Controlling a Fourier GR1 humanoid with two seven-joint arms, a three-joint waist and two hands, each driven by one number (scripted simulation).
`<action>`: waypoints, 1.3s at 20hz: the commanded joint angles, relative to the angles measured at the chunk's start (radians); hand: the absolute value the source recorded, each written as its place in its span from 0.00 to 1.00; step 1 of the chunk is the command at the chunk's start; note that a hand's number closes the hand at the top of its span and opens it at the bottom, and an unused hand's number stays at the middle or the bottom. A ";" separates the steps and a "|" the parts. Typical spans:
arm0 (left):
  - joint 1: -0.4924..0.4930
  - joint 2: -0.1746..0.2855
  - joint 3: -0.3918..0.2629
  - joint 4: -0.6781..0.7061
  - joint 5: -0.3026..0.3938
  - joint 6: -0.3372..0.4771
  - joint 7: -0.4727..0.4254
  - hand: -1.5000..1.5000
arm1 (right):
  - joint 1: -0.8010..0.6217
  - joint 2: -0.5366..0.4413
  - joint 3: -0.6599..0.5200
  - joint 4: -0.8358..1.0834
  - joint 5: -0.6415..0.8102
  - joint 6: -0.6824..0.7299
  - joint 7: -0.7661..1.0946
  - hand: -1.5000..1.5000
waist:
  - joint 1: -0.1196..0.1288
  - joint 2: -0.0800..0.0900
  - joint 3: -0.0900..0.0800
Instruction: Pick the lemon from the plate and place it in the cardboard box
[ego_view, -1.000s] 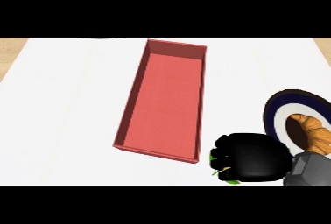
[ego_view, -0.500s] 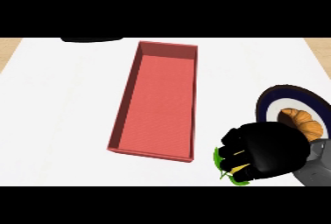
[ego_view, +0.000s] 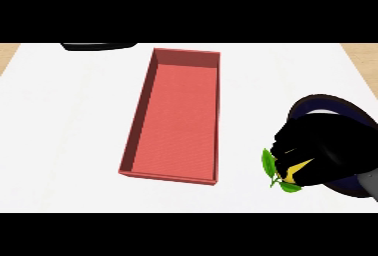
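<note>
**Right hand clamped on lemon**

My right hand (ego_view: 325, 150): fingers (ego_view: 291, 150) curled round the yellow, green-leaved lemon (ego_view: 299, 169), near right, over the dark-rimmed round plate (ego_view: 347, 106). The long red cardboard box (ego_view: 177, 125) lies left of it on the white surface (ego_view: 66, 125), apart.

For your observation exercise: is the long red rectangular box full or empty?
Empty: the red box shows only bare floor; the leafy yellow lemon sits outside, in the black right hand.

White counter (ego_view: 66, 125) bears a red box (ego_view: 177, 125) and dark-rimmed plate (ego_view: 347, 106).
</note>
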 joint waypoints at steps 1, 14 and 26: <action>-0.270 -0.106 0.034 -0.164 0.025 0.044 -0.102 0.50 | -0.048 -0.022 -0.054 0.036 -0.087 0.076 0.001 1.00 | -0.024 -0.001 -0.012; -0.297 -0.126 0.026 -0.153 0.004 0.027 -0.095 0.50 | -0.195 0.018 -0.073 0.111 -0.250 0.173 0.135 1.00 | 0.008 0.000 -0.015; -0.324 -0.140 0.018 -0.152 -0.016 0.009 -0.073 0.50 | -0.363 0.126 -0.033 0.188 -0.210 0.146 0.304 1.00 | 0.025 0.004 -0.017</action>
